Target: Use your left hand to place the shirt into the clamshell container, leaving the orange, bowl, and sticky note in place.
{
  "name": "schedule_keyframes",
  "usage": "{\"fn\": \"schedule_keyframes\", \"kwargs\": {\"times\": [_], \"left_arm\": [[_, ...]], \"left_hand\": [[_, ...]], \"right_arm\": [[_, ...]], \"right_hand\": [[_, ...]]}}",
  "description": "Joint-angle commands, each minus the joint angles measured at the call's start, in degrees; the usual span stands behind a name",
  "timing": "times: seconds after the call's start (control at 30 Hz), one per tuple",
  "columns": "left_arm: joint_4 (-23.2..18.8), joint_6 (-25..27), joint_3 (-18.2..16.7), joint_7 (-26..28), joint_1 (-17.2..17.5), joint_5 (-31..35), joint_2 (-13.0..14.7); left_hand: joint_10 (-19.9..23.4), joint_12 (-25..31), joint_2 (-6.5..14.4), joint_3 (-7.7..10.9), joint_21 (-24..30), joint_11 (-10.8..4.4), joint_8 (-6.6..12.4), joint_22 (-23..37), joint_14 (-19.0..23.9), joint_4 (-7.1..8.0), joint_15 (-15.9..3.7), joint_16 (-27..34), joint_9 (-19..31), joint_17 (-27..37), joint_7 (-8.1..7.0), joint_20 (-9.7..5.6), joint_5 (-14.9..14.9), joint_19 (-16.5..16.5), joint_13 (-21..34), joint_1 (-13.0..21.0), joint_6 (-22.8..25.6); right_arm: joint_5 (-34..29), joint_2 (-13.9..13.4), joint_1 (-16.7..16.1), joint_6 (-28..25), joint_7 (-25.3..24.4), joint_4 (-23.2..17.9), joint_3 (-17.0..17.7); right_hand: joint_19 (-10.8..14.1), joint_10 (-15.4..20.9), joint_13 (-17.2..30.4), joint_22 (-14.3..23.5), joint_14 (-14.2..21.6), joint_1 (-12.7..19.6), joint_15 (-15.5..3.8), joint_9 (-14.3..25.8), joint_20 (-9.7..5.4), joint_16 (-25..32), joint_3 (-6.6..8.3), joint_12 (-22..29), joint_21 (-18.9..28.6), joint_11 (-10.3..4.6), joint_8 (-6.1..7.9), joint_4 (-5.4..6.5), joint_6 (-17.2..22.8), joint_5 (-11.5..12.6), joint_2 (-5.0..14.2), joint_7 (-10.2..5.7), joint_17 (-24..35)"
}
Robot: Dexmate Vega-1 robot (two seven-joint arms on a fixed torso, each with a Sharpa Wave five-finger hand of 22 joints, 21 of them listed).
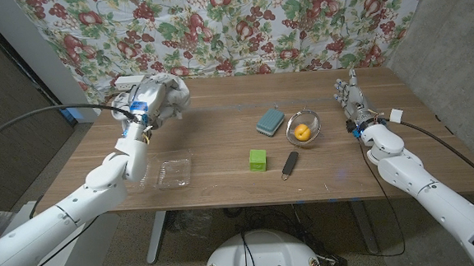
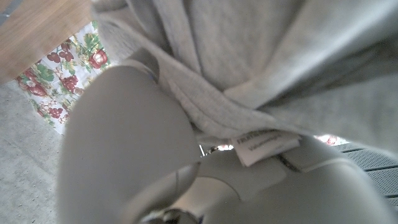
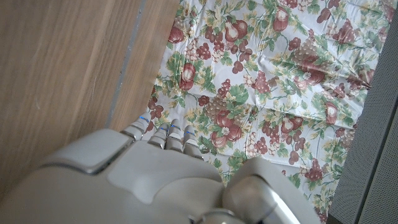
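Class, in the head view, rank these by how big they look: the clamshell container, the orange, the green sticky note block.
1. Clamshell container
2. Sticky note block
3. Orange, in full view inside its bowl.

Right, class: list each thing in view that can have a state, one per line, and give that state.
shirt: bunched, held off the table by the left robot hand
clamshell container: open, empty
bowl: upright, holds the orange
right robot hand: open, holding nothing

Grey shirt (image 1: 169,93), green sticky note (image 1: 257,159), orange (image 1: 301,131)
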Motion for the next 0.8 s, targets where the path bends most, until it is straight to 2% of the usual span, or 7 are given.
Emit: {"fn": "schedule_keyframes", "kwargs": {"times": [0.03, 0.7, 0.8], "left_arm": [[-2.7, 0.4, -2.2, 1.4, 3.4, 0.2, 0.1], [-8.0, 2.5, -7.2, 2.4, 11.7, 0.5, 2.3], [-8.9, 2.9, -8.0, 2.3, 13.1, 0.4, 2.4]], "left_hand": [[1.2, 0.7, 4.4, 6.92, 0.4, 0.5, 0.41, -0.1, 8.8, -1.41, -12.74, -0.1, 0.1, 0.3, -0.3, -8.36, 0.0, 0.2, 22.3, 4.8, 0.1], [1.3, 0.5, 4.0, 7.95, 0.6, 0.47, 0.09, -1.5, 9.2, -1.49, -12.76, -0.4, -0.3, 0.4, -0.51, -8.24, -0.1, 1.1, 21.5, 4.7, -1.1], [1.2, 0.4, 4.0, 8.03, 0.6, 0.47, 0.08, -1.7, 9.2, -1.49, -12.77, -0.4, -0.5, 0.4, -0.51, -8.27, -0.1, 1.1, 21.3, 4.7, -1.1]], "right_arm": [[-0.2, 0.0, 0.6, 0.1, 0.0, 0.3, 0.0], [-0.7, -0.1, -0.1, 0.2, -0.7, -0.7, -0.1], [-0.5, -0.1, -0.4, 0.0, -1.1, -1.2, 0.1]], "right_hand": [[-0.4, 0.5, 0.3, 0.1, -0.1, -0.5, -0.11, 0.1, -0.11, -0.2, 0.05, -0.1, 0.2, -0.03, -0.05, -0.2, 0.5, -0.1, -0.1, -0.22, 0.1], [-0.2, 0.4, 0.3, 0.1, 0.0, -0.5, -0.3, 0.1, -0.25, -0.1, 0.1, -0.2, 0.3, -0.07, -0.05, -0.24, 0.5, -0.1, -0.12, -0.22, 0.1], [0.3, 0.4, 0.3, 0.1, 0.2, -0.5, 0.26, 0.1, 0.02, -0.1, 0.1, -0.2, 0.4, 0.04, -0.05, -0.26, 0.5, -0.1, -0.17, -0.22, 0.1]]}}
